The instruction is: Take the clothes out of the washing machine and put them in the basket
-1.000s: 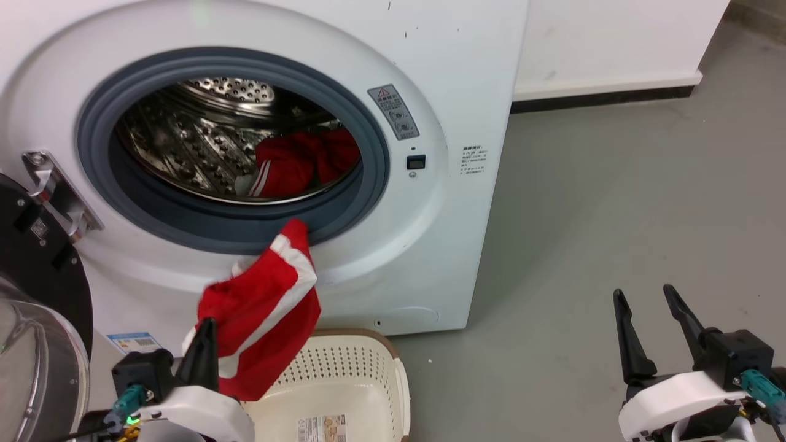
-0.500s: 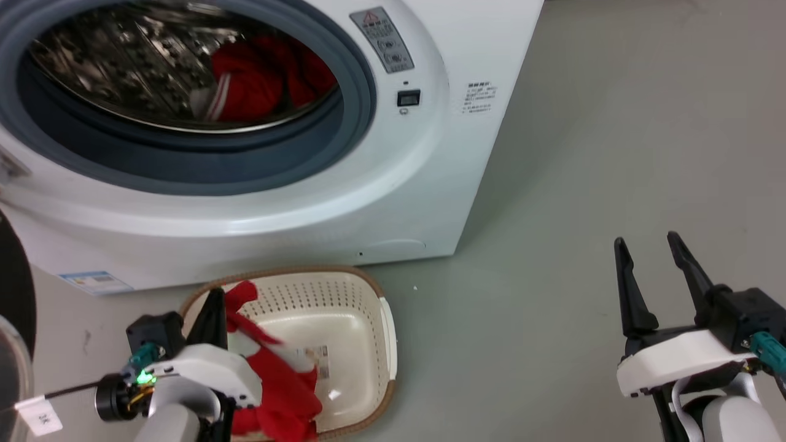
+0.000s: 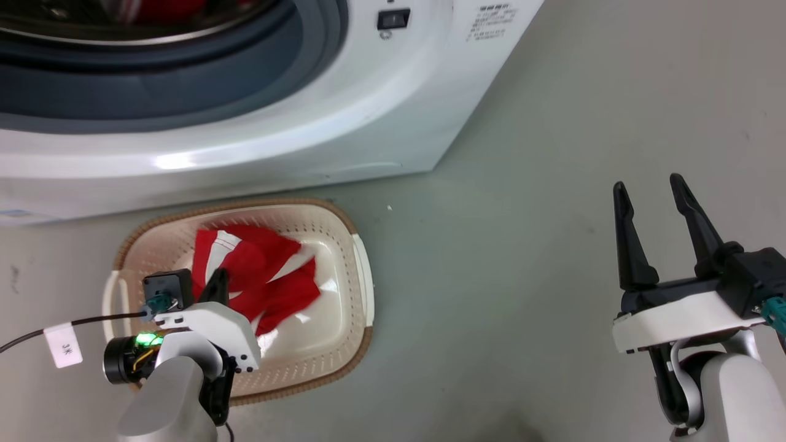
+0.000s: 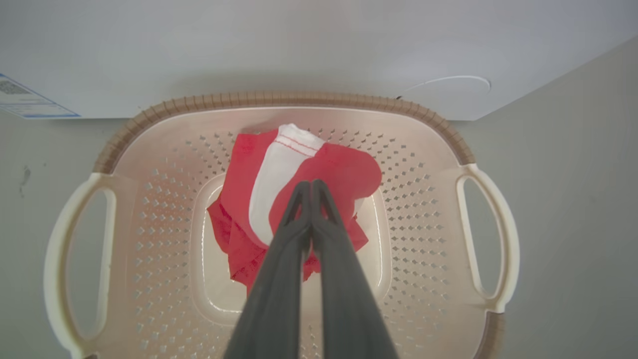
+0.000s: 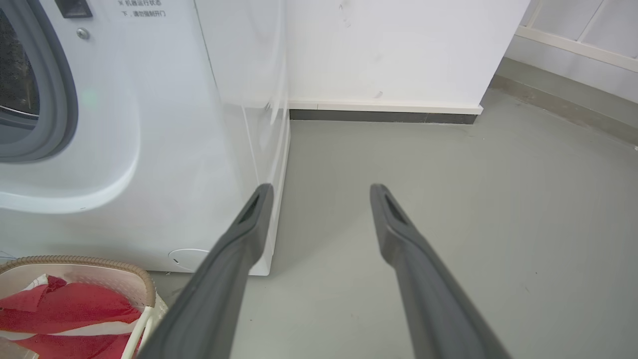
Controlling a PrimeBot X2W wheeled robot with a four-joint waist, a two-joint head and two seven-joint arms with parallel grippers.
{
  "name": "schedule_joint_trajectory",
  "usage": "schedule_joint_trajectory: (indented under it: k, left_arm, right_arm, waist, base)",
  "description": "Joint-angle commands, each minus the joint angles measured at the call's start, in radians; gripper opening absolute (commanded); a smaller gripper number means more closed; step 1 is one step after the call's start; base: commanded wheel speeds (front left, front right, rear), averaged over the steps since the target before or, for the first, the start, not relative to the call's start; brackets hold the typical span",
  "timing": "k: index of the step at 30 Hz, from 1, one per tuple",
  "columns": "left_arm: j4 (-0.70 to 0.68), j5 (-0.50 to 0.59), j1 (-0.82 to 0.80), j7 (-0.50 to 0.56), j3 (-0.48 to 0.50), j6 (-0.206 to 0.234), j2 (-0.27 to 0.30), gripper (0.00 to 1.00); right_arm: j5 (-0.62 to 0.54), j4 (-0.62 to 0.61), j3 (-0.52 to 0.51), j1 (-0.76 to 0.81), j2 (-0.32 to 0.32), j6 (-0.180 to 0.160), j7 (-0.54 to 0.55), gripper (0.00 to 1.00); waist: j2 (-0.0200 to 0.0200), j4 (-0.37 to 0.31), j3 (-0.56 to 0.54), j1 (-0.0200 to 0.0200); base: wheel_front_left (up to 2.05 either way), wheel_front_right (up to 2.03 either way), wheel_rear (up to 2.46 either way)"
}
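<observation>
A red garment with white stripes (image 3: pixel 258 264) lies crumpled on the floor of the cream basket (image 3: pixel 362 270), which stands on the floor in front of the white washing machine (image 3: pixel 258 123). My left gripper (image 3: pixel 216 282) hangs over the basket. In the left wrist view its fingers (image 4: pixel 310 185) are pressed shut on a raised fold of the garment (image 4: pixel 344 169) inside the basket (image 4: pixel 279 99). More red clothes (image 3: pixel 166 7) show blurred in the drum at the top edge. Far to the right, my right gripper (image 3: pixel 648 184) is open over bare floor; it (image 5: pixel 321 189) holds nothing.
Grey floor stretches to the right of the machine (image 5: pixel 174 124). A white wall with a dark skirting (image 5: pixel 384 115) stands behind. A cable with a white tag (image 3: pixel 62 345) trails left from my left wrist. The basket's corner (image 5: pixel 144 284) shows in the right wrist view.
The head camera has tilted down. My left gripper has carried the red garment from the porthole's lip down into the basket, where it now lies. The right gripper stays open.
</observation>
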Motion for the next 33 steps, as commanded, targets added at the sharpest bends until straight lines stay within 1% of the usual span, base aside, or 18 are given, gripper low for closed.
schedule_joint_trajectory:
  k: [1,5,7,8,11,14,15,17,18,28,33]
  left_arm:
    - [0.038,-0.003,-0.022,-0.007,0.002,-0.006,-0.007,0.0]
    - [0.151,-0.007,-0.074,-0.011,0.004,-0.024,-0.019,0.0]
    - [0.211,-0.021,-0.092,-0.003,0.008,-0.039,-0.036,0.0]
    - [0.211,-0.021,-0.092,-0.003,0.008,-0.039,-0.036,0.0]
    - [0.283,-0.038,-0.127,0.012,0.016,-0.055,-0.049,0.0]
    - [0.328,-0.057,-0.141,0.028,0.025,-0.062,-0.06,0.0]
    - [0.338,-0.061,-0.141,0.036,0.027,-0.064,-0.063,0.19]
    - [0.351,-0.067,-0.137,0.043,0.027,-0.066,-0.068,0.67]
    - [0.356,-0.071,-0.132,0.047,0.028,-0.067,-0.071,1.0]
    - [0.365,-0.067,-0.082,-0.003,0.016,-0.084,-0.08,1.0]
    - [0.308,-0.05,-0.059,-0.016,0.019,-0.075,-0.071,1.0]
  right_arm:
    - [0.005,0.003,0.003,-0.02,0.0,-0.001,-0.01,1.0]
    - [0.011,0.008,0.013,-0.04,0.0,-0.001,-0.023,1.0]
    - [0.013,0.009,0.012,-0.046,0.0,-0.001,-0.027,1.0]
    - [0.013,0.009,0.012,-0.046,0.0,-0.001,-0.027,1.0]
    - [0.014,0.016,0.013,-0.057,0.0,-0.001,-0.033,1.0]
    - [0.014,0.03,0.02,-0.063,0.0,-0.001,-0.039,1.0]
    - [0.015,0.034,0.024,-0.067,0.0,-0.001,-0.04,1.0]
    - [0.015,0.043,0.026,-0.071,0.0,-0.001,-0.042,1.0]
    - [0.014,0.047,0.026,-0.071,0.0,-0.001,-0.044,1.0]
    - [-0.001,0.079,0.019,-0.028,0.0,-0.001,-0.038,1.0]
    - [-0.009,0.085,0.012,0.0,0.0,-0.001,-0.025,1.0]
  waist:
    - [0.0,-0.019,0.046,-0.0003]
    - [0.0,-0.031,0.087,-0.0003]
    - [0.0,-0.032,0.104,-0.0003]
    - [0.0,-0.032,0.104,-0.0003]
    - [0.0,-0.031,0.117,-0.0003]
    - [0.0,-0.032,0.117,-0.0003]
    - [0.0,-0.032,0.112,-0.0003]
    - [0.0,-0.03,0.096,-0.0003]
    - [0.0,-0.029,0.086,-0.0003]
    - [0.0,0.005,-0.082,-0.0003]
    - [0.0,0.026,-0.16,-0.0003]
  base:
    - [0.0,0.0,0.0]
    - [0.0,0.0,0.0]
    - [0.0,0.0,0.0]
    - [0.0,0.0,0.0]
    - [0.0,0.0,0.0]
    - [0.0,0.0,0.0]
    - [0.0,0.0,0.0]
    - [0.0,0.0,0.0]
    - [0.0,0.0,0.0]
    - [0.0,0.0,0.0]
    - [0.0,0.0,0.0]
